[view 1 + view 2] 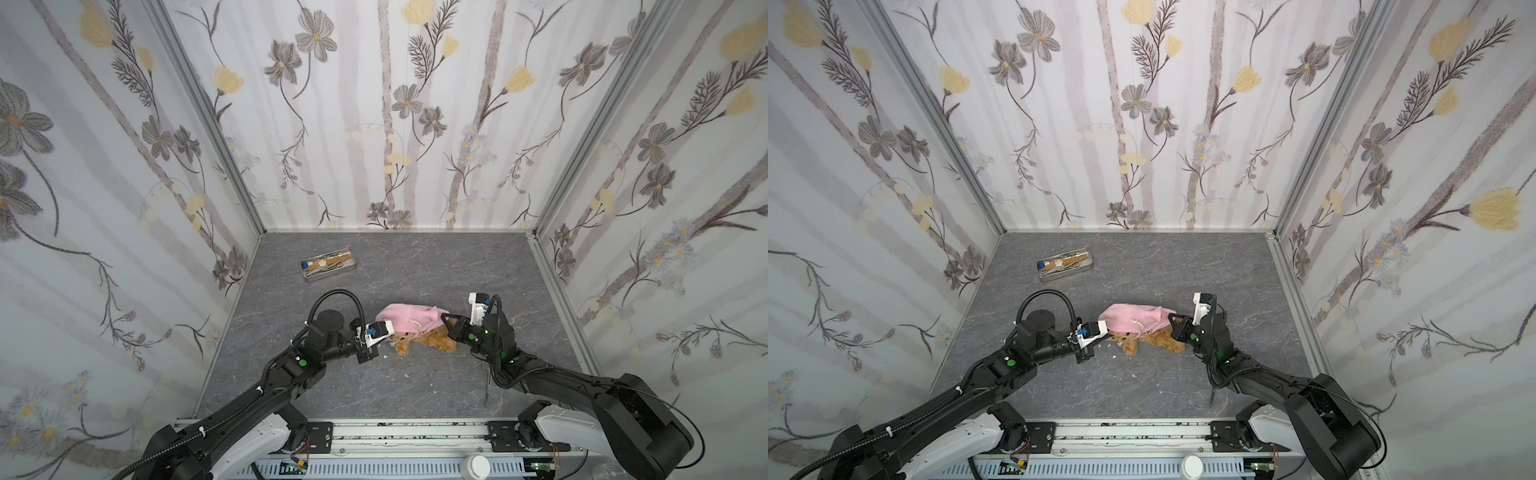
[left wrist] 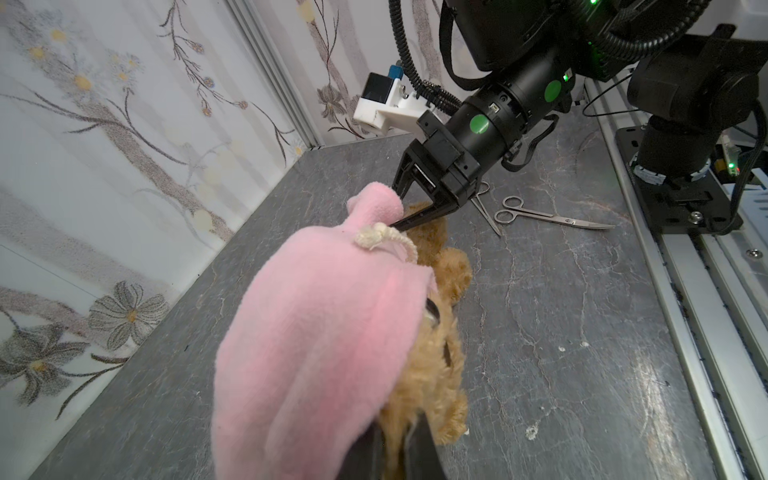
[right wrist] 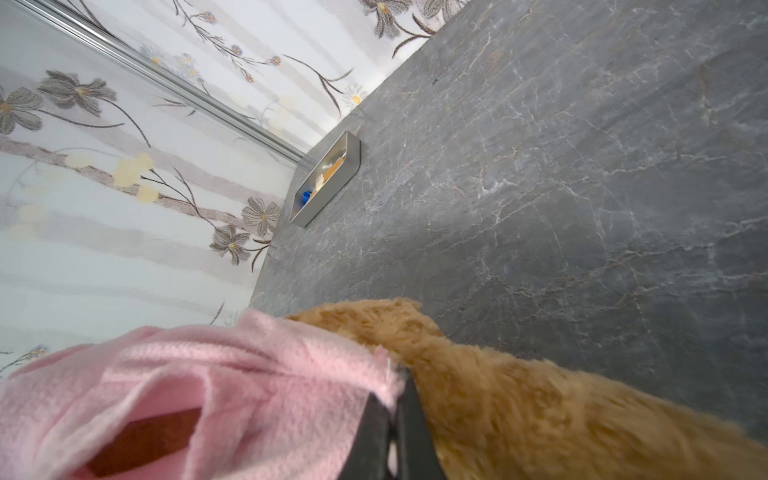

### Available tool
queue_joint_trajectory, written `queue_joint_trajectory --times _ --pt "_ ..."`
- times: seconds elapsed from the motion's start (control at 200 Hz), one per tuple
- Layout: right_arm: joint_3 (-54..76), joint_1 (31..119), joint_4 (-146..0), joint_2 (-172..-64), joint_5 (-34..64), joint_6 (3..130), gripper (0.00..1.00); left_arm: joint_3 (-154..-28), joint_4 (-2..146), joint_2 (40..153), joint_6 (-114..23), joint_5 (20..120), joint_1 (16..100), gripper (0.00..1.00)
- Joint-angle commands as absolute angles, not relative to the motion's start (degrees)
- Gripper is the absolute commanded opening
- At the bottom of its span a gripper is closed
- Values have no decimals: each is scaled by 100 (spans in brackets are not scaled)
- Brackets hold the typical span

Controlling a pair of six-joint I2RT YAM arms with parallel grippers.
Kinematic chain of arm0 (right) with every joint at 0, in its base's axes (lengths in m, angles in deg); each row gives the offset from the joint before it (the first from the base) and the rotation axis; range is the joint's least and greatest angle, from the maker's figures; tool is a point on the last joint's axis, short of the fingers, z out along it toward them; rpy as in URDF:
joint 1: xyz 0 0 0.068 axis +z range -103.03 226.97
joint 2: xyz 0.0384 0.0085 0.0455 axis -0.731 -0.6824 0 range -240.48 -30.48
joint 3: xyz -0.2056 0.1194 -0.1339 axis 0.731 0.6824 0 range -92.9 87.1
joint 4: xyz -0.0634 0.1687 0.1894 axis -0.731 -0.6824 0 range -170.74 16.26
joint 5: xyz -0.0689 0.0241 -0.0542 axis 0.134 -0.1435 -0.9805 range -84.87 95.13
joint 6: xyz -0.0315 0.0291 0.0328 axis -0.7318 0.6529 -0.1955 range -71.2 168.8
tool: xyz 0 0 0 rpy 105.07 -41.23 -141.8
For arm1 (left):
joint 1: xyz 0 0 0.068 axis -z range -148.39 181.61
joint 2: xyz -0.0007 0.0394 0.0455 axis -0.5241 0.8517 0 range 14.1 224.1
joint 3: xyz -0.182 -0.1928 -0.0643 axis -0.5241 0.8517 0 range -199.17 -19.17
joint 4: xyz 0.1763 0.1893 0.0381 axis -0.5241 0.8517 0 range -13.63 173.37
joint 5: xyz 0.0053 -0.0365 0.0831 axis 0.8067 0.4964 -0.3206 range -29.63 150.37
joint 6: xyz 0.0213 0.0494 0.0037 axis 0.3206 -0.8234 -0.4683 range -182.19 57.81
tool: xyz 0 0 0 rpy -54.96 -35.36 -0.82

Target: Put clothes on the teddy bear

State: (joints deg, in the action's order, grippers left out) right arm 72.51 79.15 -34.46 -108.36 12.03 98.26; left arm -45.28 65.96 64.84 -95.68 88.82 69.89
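Note:
The golden-brown teddy bear [image 1: 432, 340] [image 1: 1160, 341] lies on the grey table [image 1: 374, 390], and a pink shirt [image 1: 405, 316] [image 1: 1133, 316] is draped over its far side. The left wrist view has my left gripper [image 2: 395, 430] shut on the bear's fur [image 2: 436, 365], with the shirt [image 2: 316, 332] covering one finger. From above, that gripper [image 1: 388, 341] sits at the bear's left end. At the shirt's right end, my right gripper [image 1: 442, 318] [image 2: 397, 224] is shut. Its wrist view shows the jaws [image 3: 394, 390] pinching the shirt's edge [image 3: 187, 374] beside the bear [image 3: 519, 399].
A metal tray [image 1: 330, 264] [image 1: 1065, 264] [image 3: 328, 183] of small tools stands at the back left. Scissors [image 2: 552, 216] and another thin steel instrument [image 2: 486, 212] lie on the table under my right arm. Flowered walls enclose three sides. A rail [image 1: 407, 432] runs along the front.

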Motion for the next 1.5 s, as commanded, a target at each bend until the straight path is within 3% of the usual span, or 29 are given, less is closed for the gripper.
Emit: queue_joint_trajectory --times 0.0,0.195,0.305,0.39,0.45,0.615,0.849,1.094,1.494 --pt "7455 7823 -3429 -10943 -47 9868 0 -4469 6457 6361 -9754 8753 6990 0" --pt "7528 7682 -2978 -10920 588 9215 1 -4431 6441 6297 -9809 8837 6984 0" --pt "7179 7702 -3450 -10499 1388 8288 33 -4518 6497 6377 -9943 8890 7031 0" --pt "6895 7763 -4351 -9789 1363 7512 48 -4631 6577 6438 -10113 8809 7028 0" --pt "6682 7902 -4896 -9299 1215 6965 65 -4696 6615 6471 -10237 8786 7033 0" --pt "6057 8940 -5487 -8637 839 5415 79 -4851 6679 6603 -10382 8860 7028 0" --pt "5241 10127 -5779 -9640 792 3764 93 -4897 6679 6608 -10282 8990 7043 0" --pt "5001 10186 -5525 -10292 153 3711 92 -4962 6679 6619 -10323 9052 7111 0" --pt "4649 9782 -5628 -10485 240 4610 69 -5067 6992 6784 -11002 8703 7450 0"
